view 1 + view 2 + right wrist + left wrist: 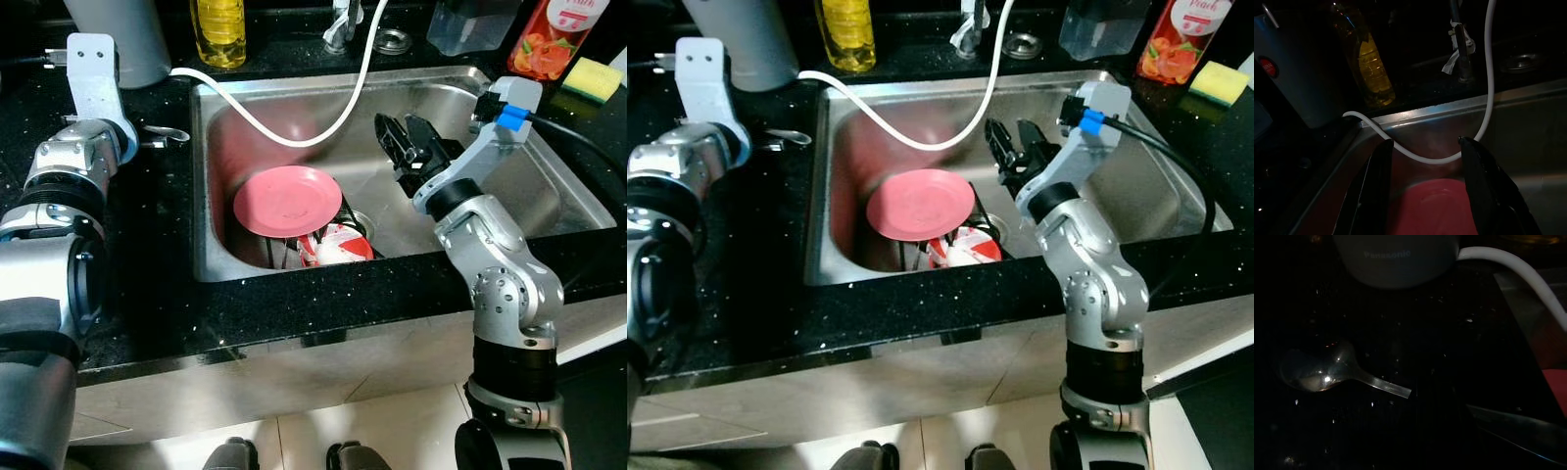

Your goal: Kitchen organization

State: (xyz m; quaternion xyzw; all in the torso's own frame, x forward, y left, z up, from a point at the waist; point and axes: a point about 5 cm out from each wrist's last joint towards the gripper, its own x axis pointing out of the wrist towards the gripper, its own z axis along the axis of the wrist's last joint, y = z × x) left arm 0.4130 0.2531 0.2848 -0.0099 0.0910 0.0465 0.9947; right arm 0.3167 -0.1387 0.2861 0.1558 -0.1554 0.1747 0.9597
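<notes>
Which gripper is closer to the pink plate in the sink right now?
Right. The right gripper hangs open over the sink, just beside and above the pink plate. The left gripper sits out over the black counter by a spoon, beyond the sink's rim.

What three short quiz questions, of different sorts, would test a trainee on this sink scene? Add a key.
1. True or false: the right gripper, fingers apart, holds the pink plate.
2. Where does the metal spoon lie? A) in the sink B) on the black counter beside the sink C) on the plate
3. Fill in: the white hose sags into the steel ____.

Key:
1. False; the gripper hangs empty above the basin, apart from the plate.
2. B.
3. Sink.
</notes>
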